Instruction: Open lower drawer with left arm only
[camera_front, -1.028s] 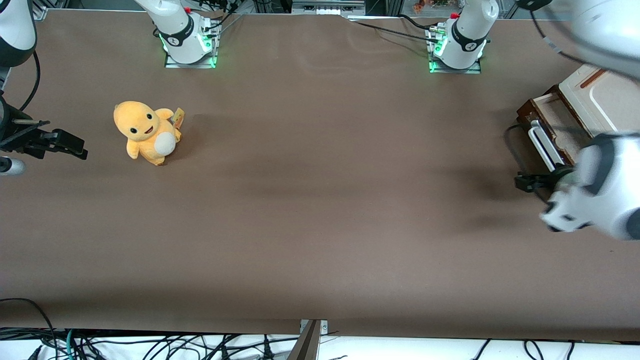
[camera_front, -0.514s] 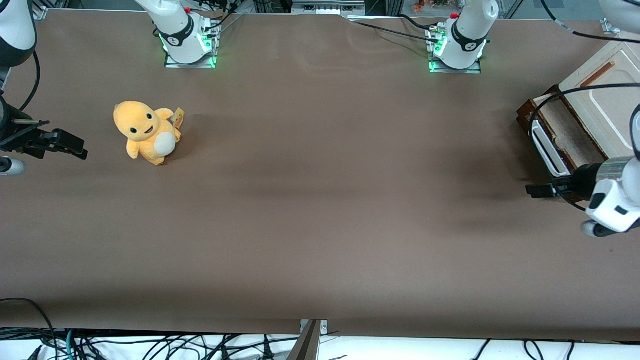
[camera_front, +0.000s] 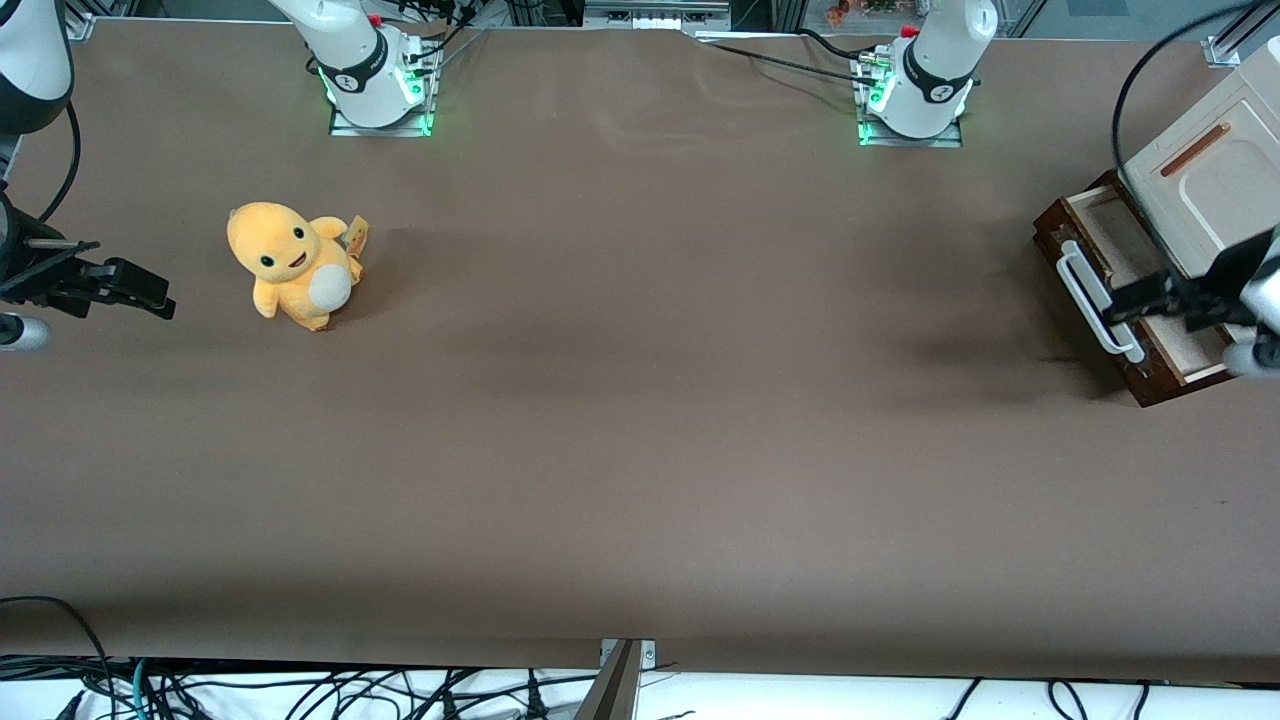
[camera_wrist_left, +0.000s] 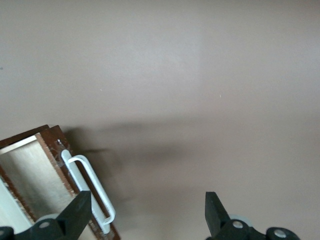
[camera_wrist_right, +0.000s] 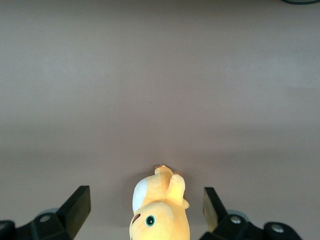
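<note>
Although the lower drawer (camera_front: 1120, 290) already stands pulled out from the cream cabinet (camera_front: 1205, 185) at the working arm's end of the counter (camera_front: 640, 420), with its pale inside exposed, the task looks essentially complete, so the remaining risks lie in how the arm clears away. The left arm (camera_front: 1262, 300) holds its gripper (camera_front: 1135, 302) above the open drawer, well above the white bar handle (camera_front: 1095, 300); the wrist view shows the fingers (camera_wrist_left: 75, 215) spread wide and grasping nothing, one of them over the drawer's inside. A low sideways move could catch the handle or the drawer's front wall, nudging the drawer back in or dragging the cabinet along the counter. The black cable (camera_front: 1130, 110) arches near the cabinet top and might snag its corner. Elsewhere, an orange plush toy (camera_front: 292, 264) sits well apart toward the parked arm's end, obstructing nothing. No other object stands near the drawer.
</note>
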